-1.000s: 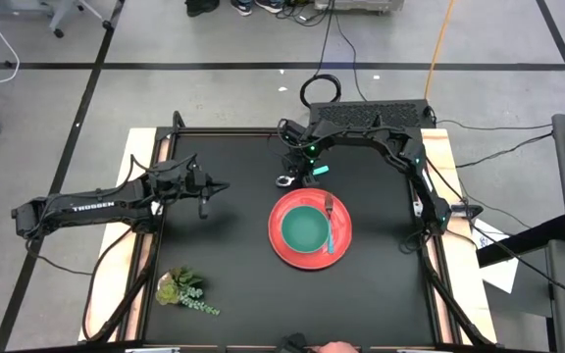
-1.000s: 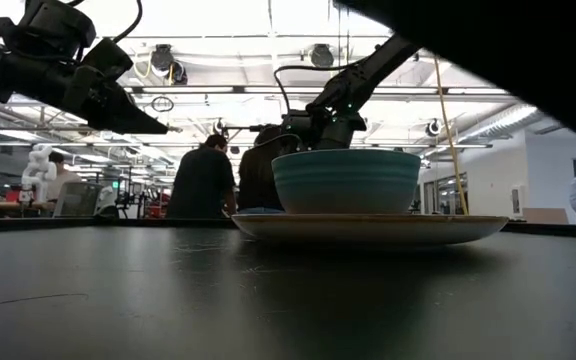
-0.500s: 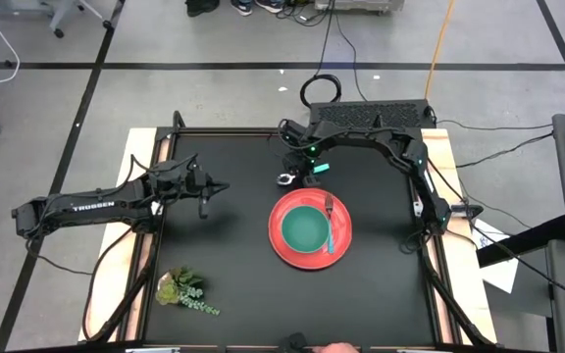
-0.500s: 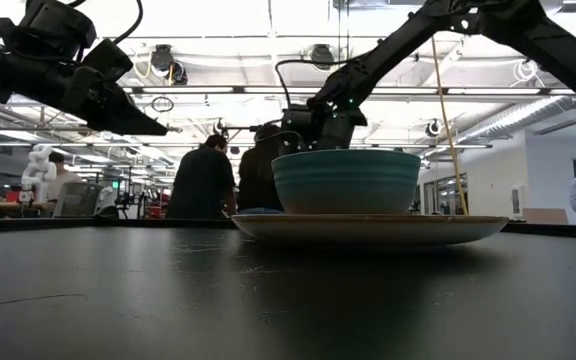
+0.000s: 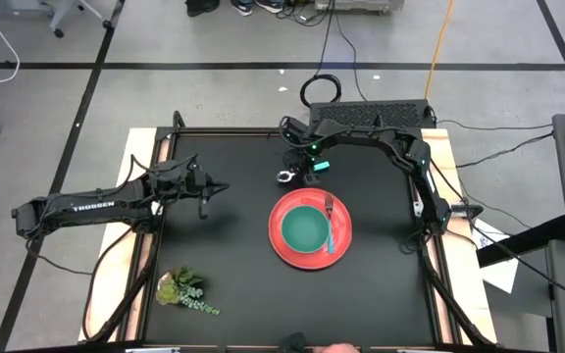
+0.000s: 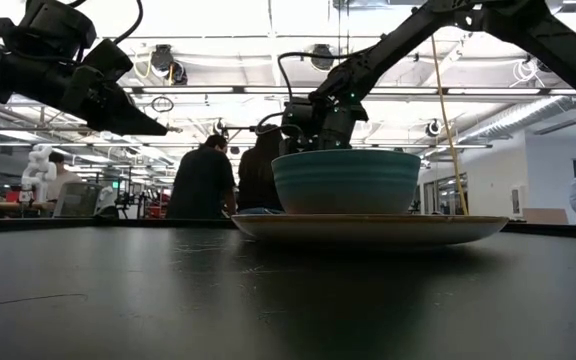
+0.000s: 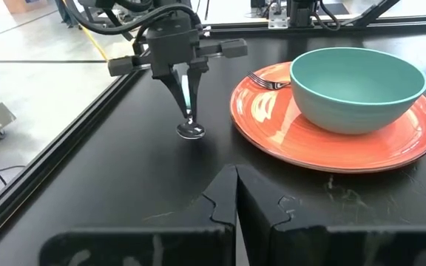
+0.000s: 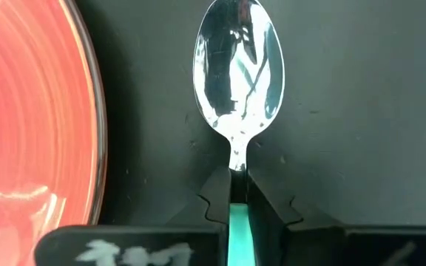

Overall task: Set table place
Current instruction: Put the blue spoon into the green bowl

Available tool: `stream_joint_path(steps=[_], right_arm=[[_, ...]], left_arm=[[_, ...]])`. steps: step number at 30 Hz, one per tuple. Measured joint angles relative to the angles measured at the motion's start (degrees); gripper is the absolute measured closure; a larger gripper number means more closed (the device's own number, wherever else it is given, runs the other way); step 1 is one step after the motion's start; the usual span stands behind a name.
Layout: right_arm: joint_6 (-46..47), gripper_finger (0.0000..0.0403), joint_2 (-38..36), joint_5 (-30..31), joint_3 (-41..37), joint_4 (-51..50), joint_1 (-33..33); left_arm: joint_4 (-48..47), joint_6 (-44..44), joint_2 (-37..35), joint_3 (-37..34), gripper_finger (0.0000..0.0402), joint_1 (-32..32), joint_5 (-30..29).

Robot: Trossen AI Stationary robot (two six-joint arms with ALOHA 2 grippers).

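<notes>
Spoon (image 8: 237, 81), teal handle, polished bowl: held roughly level by the handle between the shut fingers of the right hand (image 7: 186, 111), bowl end pointing left, at or just above the black desk (image 5: 224, 245), just beside the far left rim of the plate; contact with the desk cannot be told

Plate (image 5: 279, 245), round, red: flat on the desk near centre, carrying the bowl and the fork

Bowl (image 7: 357, 81), teal-green: seated in the middle of the plate, upright

Fork (image 5: 330, 224), blue handle: lying on the plate's right side, tines toward the far edge, partly beside the bowl

Left hand (image 5: 207, 193): closed on nothing, hanging above the desk well to the left of the plate, waiting

Plant sprig (image 5: 182, 289): near-left part of the desk, apart from the setting

Risks, as judged
- Spoon is gripped low on a thin handle and lies roughly level; released so, it would settle flat, and could fall against the plate rim or skid off line
- Pressed down further, the bowl end could scrape the desk or twist in the grip
- Fork on the plate may still need moving; a reach for it passes close to the bowl and could nudge it
</notes>
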Motion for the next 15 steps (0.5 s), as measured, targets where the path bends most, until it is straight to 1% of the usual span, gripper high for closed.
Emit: stream_joint_path(steps=[2,6,12,15], right_arm=[[0.55,0.0389,-0.06,0.59,0.0,-0.42,0.06],[0.88,0.0389,-1.54,4.96,0.02,-3.45,0.67],[2.13,0.0388,-4.72,5.27,0.11,-4.36,1.5],[2.34,0.0388,-6.28,3.9,0.11,-4.46,1.99]], left_arm=[[0.01,0.0,0.0,0.0,0.0387,0.0,0.0],[0.02,0.0,0.0,0.0,0.0387,0.0,0.02],[0.07,0.0,0.0,0.0,0.0387,-0.01,0.04],[0.1,-0.44,0.0,0.0,0.0387,0.0,0.03]])
